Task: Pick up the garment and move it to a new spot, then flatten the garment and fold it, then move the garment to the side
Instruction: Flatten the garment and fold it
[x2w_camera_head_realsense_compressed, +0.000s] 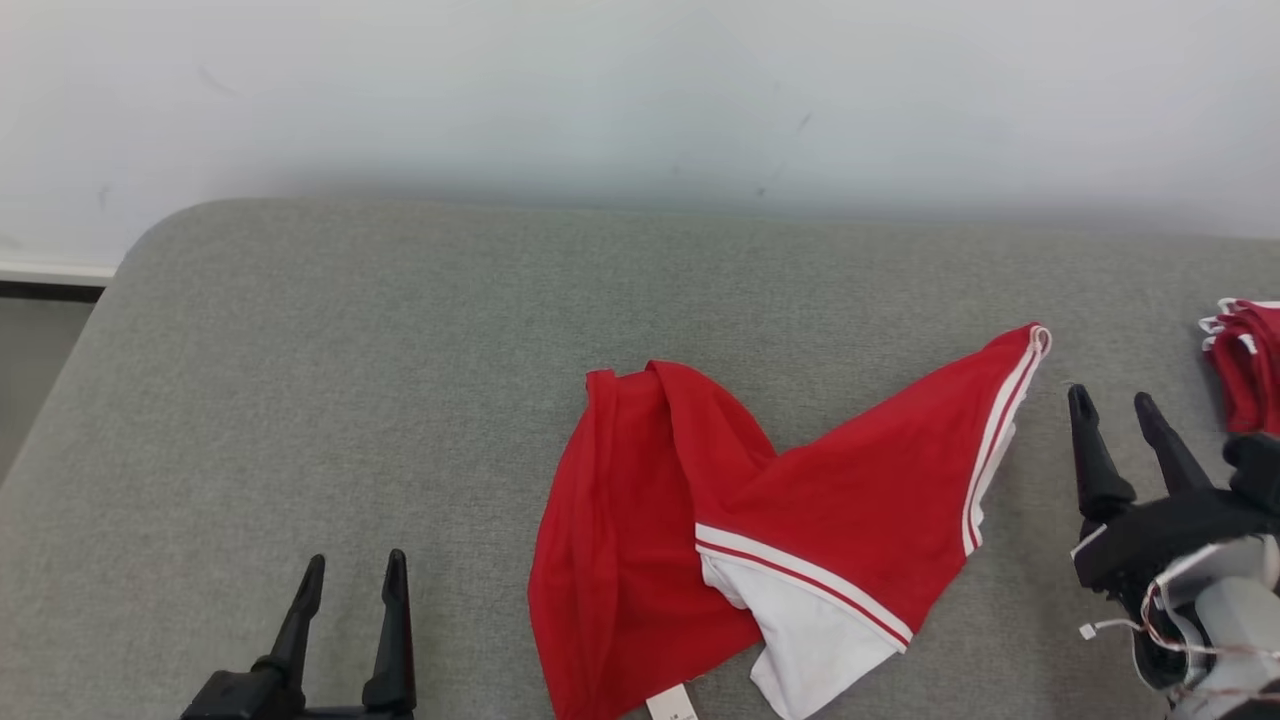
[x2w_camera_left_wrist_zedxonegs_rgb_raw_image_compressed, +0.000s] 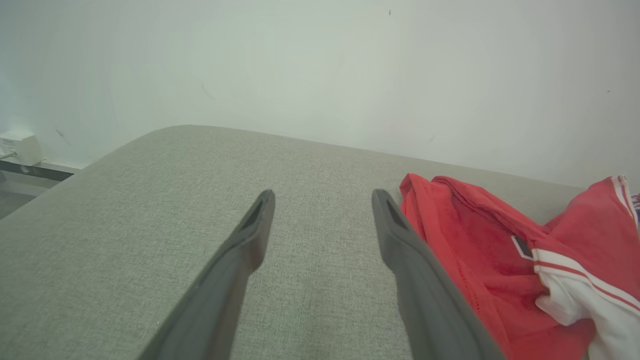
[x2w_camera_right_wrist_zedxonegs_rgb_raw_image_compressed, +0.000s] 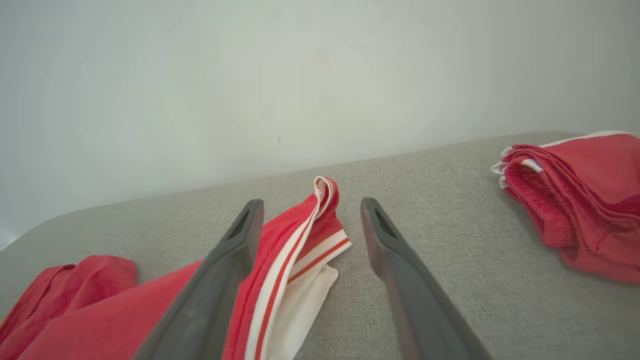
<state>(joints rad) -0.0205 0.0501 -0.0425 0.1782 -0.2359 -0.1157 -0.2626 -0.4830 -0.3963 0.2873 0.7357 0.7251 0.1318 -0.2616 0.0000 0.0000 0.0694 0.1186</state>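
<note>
Right pincer (x2w_camera_head_realsense_compressed: 1112, 395) is hanging with its fingers spread, gripping nothing; the left pincer (x2w_camera_head_realsense_compressed: 357, 557) is gaping likewise, also empty. Beneath both, the grey upholstered surface (x2w_camera_head_realsense_compressed: 400, 350) is stretching wide. The red garment (x2w_camera_head_realsense_compressed: 800, 490), crumpled and part twisted, is lying to the right pincer's left, its long axis running from the left pincer's side up toward the right pincer's tips. A folded red pile (x2w_camera_head_realsense_compressed: 1245, 365) is sitting just to its right. The striped hem corner (x2w_camera_head_realsense_compressed: 1035, 340) is lying nearest the right pincer, so that arm is looking better placed.
</note>
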